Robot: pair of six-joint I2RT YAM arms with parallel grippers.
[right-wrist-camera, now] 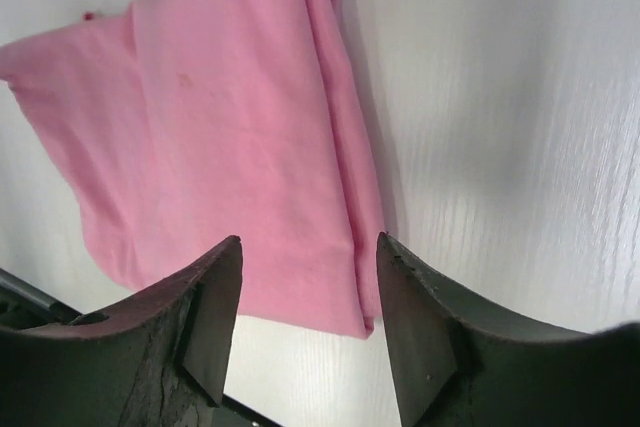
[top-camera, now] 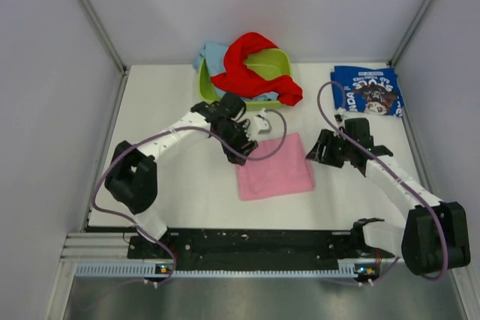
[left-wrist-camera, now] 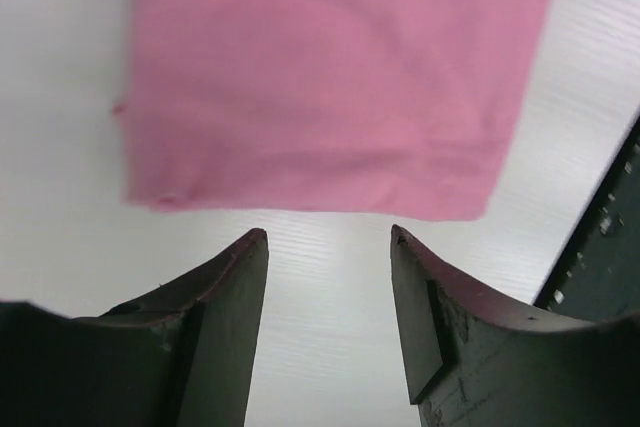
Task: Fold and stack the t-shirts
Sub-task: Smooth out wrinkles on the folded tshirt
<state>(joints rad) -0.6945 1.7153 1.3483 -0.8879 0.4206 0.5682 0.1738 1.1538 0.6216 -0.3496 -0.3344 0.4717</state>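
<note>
Seen from above, the left end effector (top-camera: 241, 139) hangs over the far left corner of the folded pink t-shirt (top-camera: 276, 170) on the tabletop (top-camera: 165, 110). The right end effector (top-camera: 324, 149) sits just off the shirt's right edge, with the folded navy blue t-shirt (top-camera: 367, 90) beyond it, while the red t-shirt (top-camera: 251, 65) and the light blue t-shirt (top-camera: 211, 55) drape the lime green tub (top-camera: 279, 61) beyond the left one. In the left wrist view the fingers (left-wrist-camera: 225, 287) are spread and empty, the pink t-shirt (left-wrist-camera: 320, 77) lying just ahead of them; the right wrist view also shows parted, empty fingers (right-wrist-camera: 215, 292), with the pink t-shirt (right-wrist-camera: 200, 147) ahead and leftward.
</note>
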